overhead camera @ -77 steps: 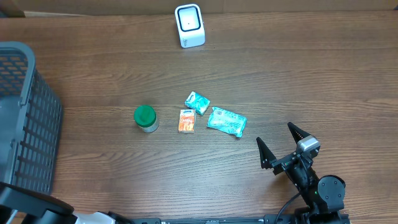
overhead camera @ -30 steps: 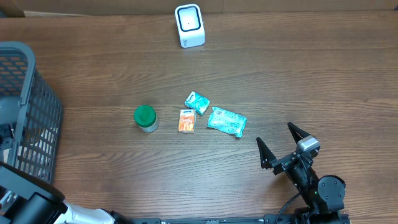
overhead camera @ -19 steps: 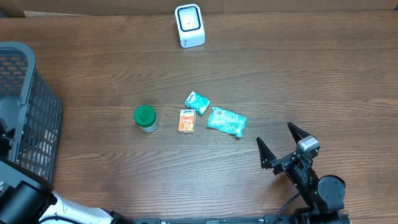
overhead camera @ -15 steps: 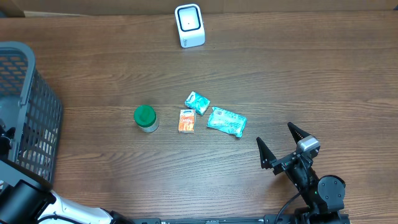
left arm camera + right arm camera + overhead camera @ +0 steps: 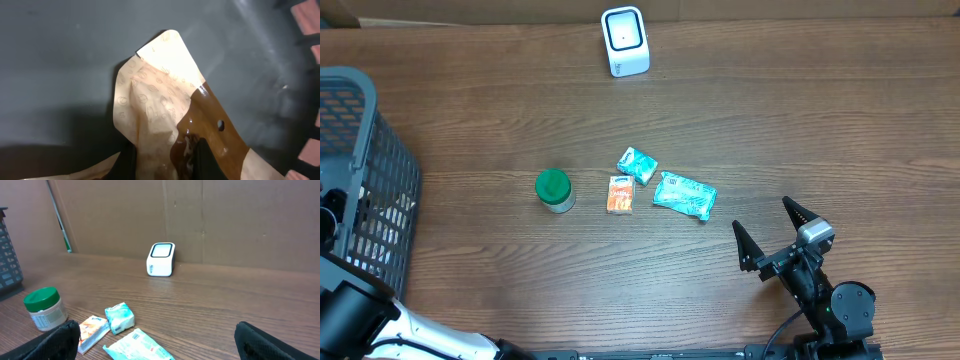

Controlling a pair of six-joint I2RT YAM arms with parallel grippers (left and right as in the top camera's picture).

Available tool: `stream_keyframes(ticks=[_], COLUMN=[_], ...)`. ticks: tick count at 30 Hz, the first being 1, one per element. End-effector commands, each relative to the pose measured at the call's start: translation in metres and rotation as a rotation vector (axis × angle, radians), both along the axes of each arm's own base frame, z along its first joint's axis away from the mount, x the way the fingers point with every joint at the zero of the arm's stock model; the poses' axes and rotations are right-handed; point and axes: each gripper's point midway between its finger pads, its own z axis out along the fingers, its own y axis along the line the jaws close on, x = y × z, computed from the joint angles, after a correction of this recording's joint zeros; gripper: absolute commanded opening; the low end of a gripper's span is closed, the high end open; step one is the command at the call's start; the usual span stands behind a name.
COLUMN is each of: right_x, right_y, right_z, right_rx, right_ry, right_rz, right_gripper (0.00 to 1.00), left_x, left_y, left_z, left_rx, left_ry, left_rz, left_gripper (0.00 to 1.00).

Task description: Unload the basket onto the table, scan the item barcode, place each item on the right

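Note:
In the left wrist view a tan and brown glossy pouch (image 5: 165, 95) lies on the dark grey floor of the basket (image 5: 380, 190). My left gripper (image 5: 167, 161) is shut on the pouch's lower edge, and the foil bunches between its black fingers (image 5: 204, 159). No barcode shows on the pouch. From overhead, the left gripper is hidden behind the basket wall. The white scanner (image 5: 624, 41) stands at the table's far edge, also visible from the right wrist as the scanner (image 5: 161, 259). My right gripper (image 5: 762, 216) hovers open and empty at the front right.
On the table's middle sit a green-lidded jar (image 5: 554, 190), an orange packet (image 5: 620, 194), a small teal packet (image 5: 637, 164) and a larger teal packet (image 5: 685, 194). The grey mesh basket fills the left edge. A cardboard wall (image 5: 200, 215) backs the table.
My left arm has moved down into the basket and its jaws have shut on the pouch. The right arm and the table items have not moved.

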Motion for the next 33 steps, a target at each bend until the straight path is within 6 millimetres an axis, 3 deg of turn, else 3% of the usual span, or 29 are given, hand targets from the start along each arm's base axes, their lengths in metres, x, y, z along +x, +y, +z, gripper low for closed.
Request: stream_keyframes(ticks=[1,6,13,19,22,25,26,28,29,30,33], right_x=[-0.001,-0.001,-0.001,-0.001,-0.001,-0.001,-0.001,-0.001,-0.001,-0.001,-0.001], right_y=[0.002,0.002,0.002,0.002,0.002,0.002,0.002,0.002,0.002,0.002,0.002], right_z=[-0.001,-0.001,-0.001,-0.001,-0.001,-0.001,-0.001,-0.001,-0.001,-0.001,-0.001], right_rx=[0.007,0.007,0.007,0.007,0.007,0.007,0.007,0.007,0.007,0.007,0.007], right_ry=[-0.002,-0.003,-0.002,-0.002,-0.002,-0.002,-0.002,-0.002,-0.002,-0.002,-0.002], right_rz=[0.009,0.009,0.009,0.009,0.009,0.009,0.009,0.009,0.009,0.009,0.009], right_gripper=[1.0,1.0,1.0,1.0,1.0,1.0,1.0,1.0,1.0,1.0,1.0], left_x=[-0.024,-0.014,0.004,-0.007,-0.021,-0.03,-0.031,-0.031,-0.03,-0.026,-0.014], left_y=[-0.04,-0.025,0.005,0.02,0.022,0.023,0.021,0.019,0.018,0.015,-0.001], left_z=[-0.06,-0.023,0.078,0.153,0.171,0.172,0.169,0.159,0.153,0.143,0.118], left_rx=[-0.207,-0.215,-0.144,-0.005,0.064,0.093,0.091,0.069,0.058,0.036,-0.072], left_ry=[0.152,0.155,0.123,0.136,0.181,0.234,0.248,0.258,0.258,0.244,0.184], left_rz=[0.023,0.04,0.054,0.113,0.134,0.143,0.139,0.132,0.129,0.12,0.091], left_gripper=[0.04,0.04,0.04,0.04,0.04,0.04,0.15,0.6,0.88,1.0,1.0])
